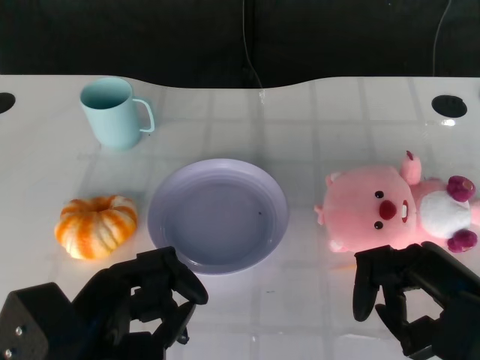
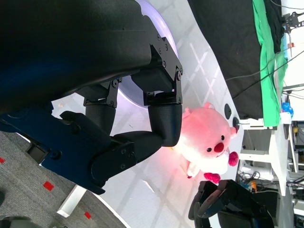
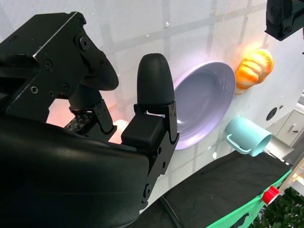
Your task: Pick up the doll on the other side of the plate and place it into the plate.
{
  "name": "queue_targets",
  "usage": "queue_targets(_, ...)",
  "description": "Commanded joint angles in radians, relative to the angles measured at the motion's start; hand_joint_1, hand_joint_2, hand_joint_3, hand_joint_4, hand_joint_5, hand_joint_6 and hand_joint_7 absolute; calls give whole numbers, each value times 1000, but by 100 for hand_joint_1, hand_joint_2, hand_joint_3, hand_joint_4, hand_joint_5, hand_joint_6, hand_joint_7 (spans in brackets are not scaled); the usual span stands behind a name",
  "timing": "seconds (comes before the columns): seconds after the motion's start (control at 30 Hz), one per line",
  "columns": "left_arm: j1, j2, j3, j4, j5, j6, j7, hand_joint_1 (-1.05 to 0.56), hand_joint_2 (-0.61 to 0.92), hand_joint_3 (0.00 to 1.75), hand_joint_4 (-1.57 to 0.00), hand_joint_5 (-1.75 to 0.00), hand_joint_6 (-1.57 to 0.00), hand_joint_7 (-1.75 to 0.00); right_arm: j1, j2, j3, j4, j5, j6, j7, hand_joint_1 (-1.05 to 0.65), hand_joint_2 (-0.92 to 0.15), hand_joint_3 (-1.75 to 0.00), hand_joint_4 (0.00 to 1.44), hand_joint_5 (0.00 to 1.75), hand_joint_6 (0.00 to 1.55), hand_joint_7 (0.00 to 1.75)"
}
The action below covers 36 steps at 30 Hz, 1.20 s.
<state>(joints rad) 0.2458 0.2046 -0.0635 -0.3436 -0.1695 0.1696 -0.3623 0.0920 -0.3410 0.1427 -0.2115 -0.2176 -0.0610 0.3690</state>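
Note:
A pink plush doll (image 1: 390, 210) lies on its side on the white table, right of the lavender plate (image 1: 217, 214). The left wrist view shows the doll (image 2: 209, 145) past the plate's rim (image 2: 164, 35). My right hand (image 1: 416, 300) hovers just in front of the doll, fingers nearly closed, holding nothing. In the right wrist view its fingers (image 3: 154, 90) are nearly closed over the table with the plate (image 3: 204, 102) beyond. My left hand (image 1: 142, 300) sits in front of the plate's near-left rim, fingers curled in on nothing.
A light blue mug (image 1: 114, 112) stands at the back left. An orange-and-white pumpkin (image 1: 96, 225) lies left of the plate. Dark holes (image 1: 448, 105) mark the table's far corners, and a black cable (image 1: 251, 45) runs behind the table's far edge.

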Motion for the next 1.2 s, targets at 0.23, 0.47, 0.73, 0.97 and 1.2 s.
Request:
queue_targets(0.23, -10, 15, 5, 5, -4, -6, -10, -32, 64, 94, -60, -174, -70, -134, -4, -15, -1, 8, 6, -13, 3, 12, -32, -145, 85, 173, 83, 140)
queue_targets(0.47, -13, 12, 9, 16, -4, -9, -6, -32, 63, 96, -61, -173, -71, -133, -7, -12, -1, 3, -2, 6, -1, 10, -32, -144, 84, 173, 82, 140)
queue_targets(0.73, -21, 13, 9, 23, 5, -1, 3, -32, 62, 98, -58, -175, -71, -134, 4, 40, -36, -78, 14, 76, -58, 5, -57, -83, 68, 112, 61, 79)
queue_targets(0.97, -14, 15, 8, 17, 5, -8, -2, -31, 63, 96, -58, -174, -70, -134, -1, 75, -80, -193, 2, 110, -128, -19, -81, -29, 34, 78, 35, 30)
queue_targets(1.2, -8, 13, 6, -1, 3, -1, 1, -32, 63, 97, -59, -174, -70, -135, -55, 11, -113, -293, -115, 260, -119, -44, -92, -4, 1, 64, 12, 11)
